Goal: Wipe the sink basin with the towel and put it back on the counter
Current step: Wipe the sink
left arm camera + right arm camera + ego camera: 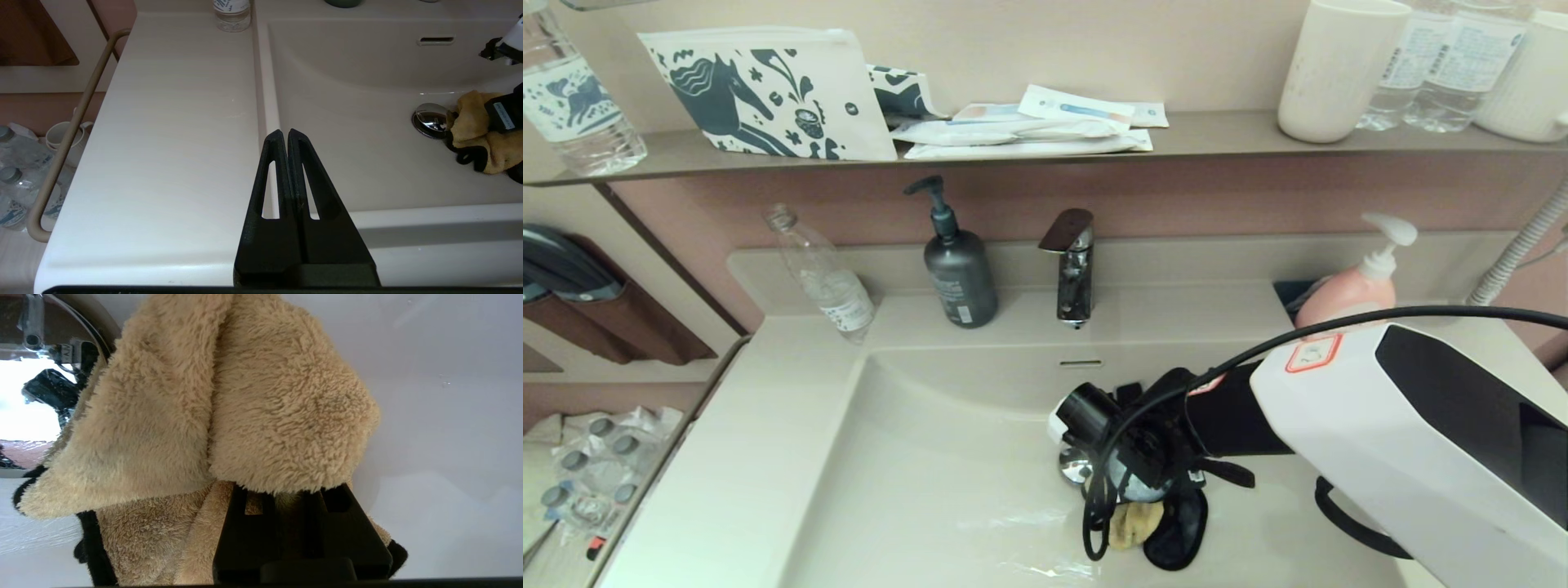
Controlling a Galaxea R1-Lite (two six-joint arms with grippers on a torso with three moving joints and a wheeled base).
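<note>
Since the towel (pixel 1137 523) lies bunched on the sink basin (pixel 915 490) floor just beside the drain plug (pixel 1075 467), on its right side, the right gripper (pixel 286 494) above it is far nearer than the left gripper (pixel 288 136), parked fingers together over the counter (pixel 175 122) edge well left of the plug. Right fingers pinch the cloth: mustard pile, black trim, crumpled, no clear long axis.
</note>
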